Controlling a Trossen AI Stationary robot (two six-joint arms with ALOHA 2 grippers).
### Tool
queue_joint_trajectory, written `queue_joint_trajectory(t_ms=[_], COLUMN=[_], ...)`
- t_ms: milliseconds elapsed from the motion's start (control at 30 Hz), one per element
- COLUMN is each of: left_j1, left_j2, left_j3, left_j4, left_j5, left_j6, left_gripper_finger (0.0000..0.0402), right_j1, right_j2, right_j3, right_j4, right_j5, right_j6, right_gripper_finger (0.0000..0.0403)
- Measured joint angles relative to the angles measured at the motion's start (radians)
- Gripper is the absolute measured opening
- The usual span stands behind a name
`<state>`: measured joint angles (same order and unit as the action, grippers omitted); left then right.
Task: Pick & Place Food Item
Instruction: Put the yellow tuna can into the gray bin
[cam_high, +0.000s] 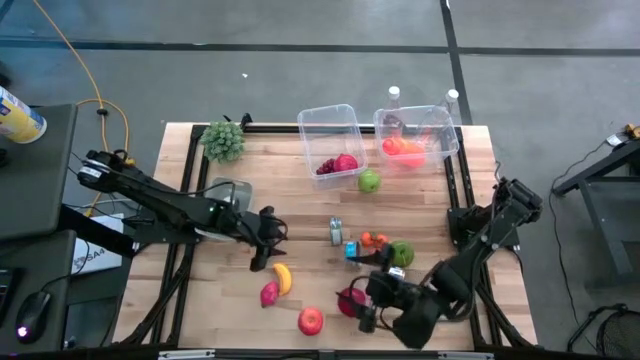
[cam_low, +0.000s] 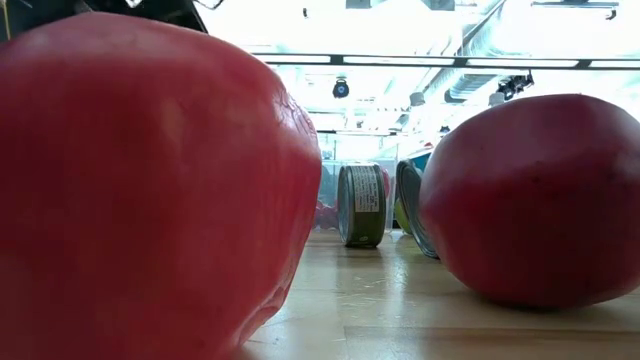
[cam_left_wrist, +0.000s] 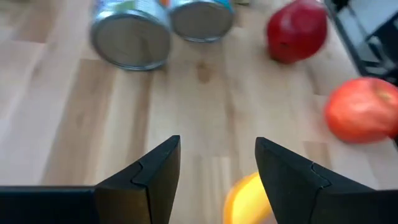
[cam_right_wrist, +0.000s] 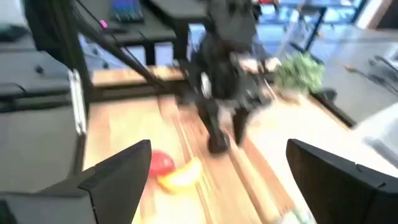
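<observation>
High view: the left tool hangs over the middle of the bench, just above the banana. In the left wrist view its fingers stand apart with nothing between them, and the banana shows just past them. A small red fruit lies touching or just beside the banana, and an apple sits near the front edge.

The right tool is raised at the front right, next to a dark red fruit. The right wrist view shows its fingers spread wide and empty, facing the left tool across the bench.

Mid-bench lie two tins, a small orange item and a green fruit. At the back stand two clear bins: the left bin holds dark red fruit, the right bin holds orange fruit. A green apple sits on the wood between them, and a leafy bunch rests at the back left corner.

Low view: two red fruits fill the frame, the larger one and the other one, with a tin upright between them farther off.
</observation>
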<state>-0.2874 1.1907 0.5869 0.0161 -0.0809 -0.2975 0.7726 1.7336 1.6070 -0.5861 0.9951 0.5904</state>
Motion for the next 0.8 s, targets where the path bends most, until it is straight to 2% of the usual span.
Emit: queue_joint_trajectory(t_ms=[233,333,500,800], left_j1=[-0.065,-0.075,-0.076,-0.075], left_j2=[-0.025,-0.028,-0.028,-0.028], left_j3=[0.000,0.000,0.000,0.000], left_j4=[-0.021,-0.023,-0.020,-0.020], left_j5=[0.004,0.000,-0.002,-0.002], left_j6=[0.009,0.010,0.013,0.013], left_gripper_finger=[0.0199,0.0199,0.0199,0.0199], right_j1=[-0.024,-0.052,-0.109,-0.131], right_j2=[0.133,0.172,0.193,0.194], right_j3=[0.000,0.000,-0.001,0.000], right_j4=[-0.260,-0.403,-0.626,-0.630], right_j5=[0.021,0.017,-0.089,-0.230], right_j6=[0.373,0.626,0.946,0.970], right_gripper_finger=[0.0361,0.0361,0.0361,0.0361])
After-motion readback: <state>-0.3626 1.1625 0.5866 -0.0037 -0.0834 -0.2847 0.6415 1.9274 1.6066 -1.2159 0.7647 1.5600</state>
